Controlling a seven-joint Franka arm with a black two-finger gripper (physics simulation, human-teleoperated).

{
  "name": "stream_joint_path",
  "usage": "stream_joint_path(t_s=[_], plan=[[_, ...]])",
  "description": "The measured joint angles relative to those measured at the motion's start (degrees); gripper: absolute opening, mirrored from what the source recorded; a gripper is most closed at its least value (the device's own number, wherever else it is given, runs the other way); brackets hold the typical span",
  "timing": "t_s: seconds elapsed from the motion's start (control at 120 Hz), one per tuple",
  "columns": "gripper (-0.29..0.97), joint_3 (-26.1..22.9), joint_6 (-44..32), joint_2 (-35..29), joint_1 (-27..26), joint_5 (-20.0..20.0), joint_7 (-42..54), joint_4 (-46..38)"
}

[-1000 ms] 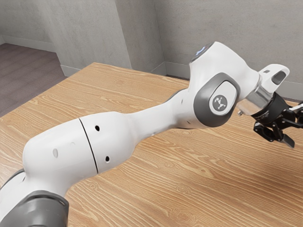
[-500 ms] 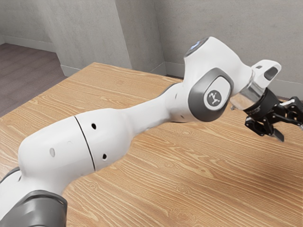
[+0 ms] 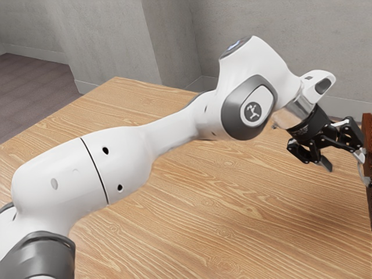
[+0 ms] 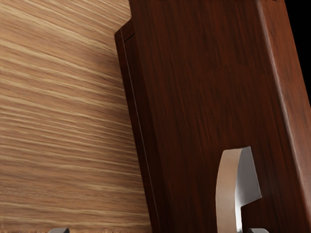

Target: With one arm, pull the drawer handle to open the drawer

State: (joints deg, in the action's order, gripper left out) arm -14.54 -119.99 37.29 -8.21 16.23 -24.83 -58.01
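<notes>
In the exterior view, the white arm (image 3: 174, 136) is stretched across the light wooden bench (image 3: 232, 221) toward the exterior view's right. The black tool (image 3: 343, 152) is held released, fingers spread, just before the dark wooden drawer (image 3: 367, 133) (a narrow strip at the bench's end on that side). The silvery handle (image 3: 361, 156) is seen beside the upper finger.

In the wrist view, the drawer front (image 4: 209, 97) is seen close up, standing on the bench (image 4: 58, 121). The curved metal handle (image 4: 233, 189) is mounted on it, close under the hand.
</notes>
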Motion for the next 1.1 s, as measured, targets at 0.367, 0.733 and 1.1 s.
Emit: stream_joint_path(t_s=[0.367,0.733,1.1], plan=[[0.43,1.9,4.7,-1.9,0.3,0.2,-1.4,-1.2],[0.43,3.8,9.0,-4.6,0.1,0.2,-2.5,-4.3],[0.42,5.3,11.0,-7.1,0.5,0.7,-3.1,-7.2]])
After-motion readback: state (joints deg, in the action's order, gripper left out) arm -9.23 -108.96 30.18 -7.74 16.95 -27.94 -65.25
